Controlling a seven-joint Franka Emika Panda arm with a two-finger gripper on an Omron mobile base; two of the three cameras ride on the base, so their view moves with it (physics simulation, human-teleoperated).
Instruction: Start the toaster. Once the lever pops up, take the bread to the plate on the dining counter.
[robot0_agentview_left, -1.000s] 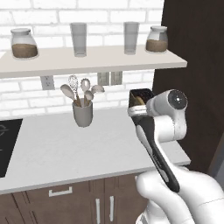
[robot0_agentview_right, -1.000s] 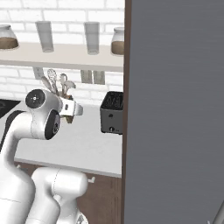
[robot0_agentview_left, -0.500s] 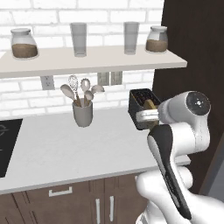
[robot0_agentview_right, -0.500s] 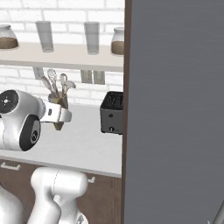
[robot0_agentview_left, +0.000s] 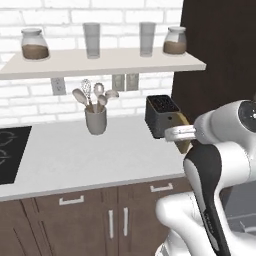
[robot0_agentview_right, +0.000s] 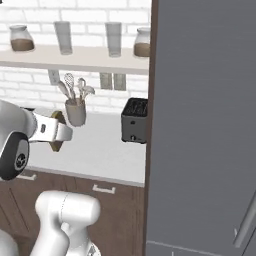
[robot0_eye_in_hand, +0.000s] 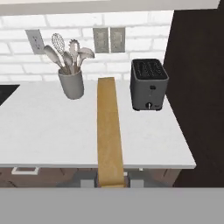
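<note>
Above the white brick-backed counter (robot0_eye_in_hand: 52, 131), the gripper (robot0_eye_in_hand: 110, 180) clamps the tan-brown squarish bread slice (robot0_eye_in_hand: 108, 131) edge-on, long axis pointing toward the wall.

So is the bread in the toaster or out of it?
Out. The bread is held edge-on in the pincer, away from the toaster.

Grey utensil cup (robot0_agentview_left: 96, 120) on counter (robot0_agentview_left: 75, 155); jars, perhaps glasses, on shelf (robot0_agentview_left: 100, 62).
</note>
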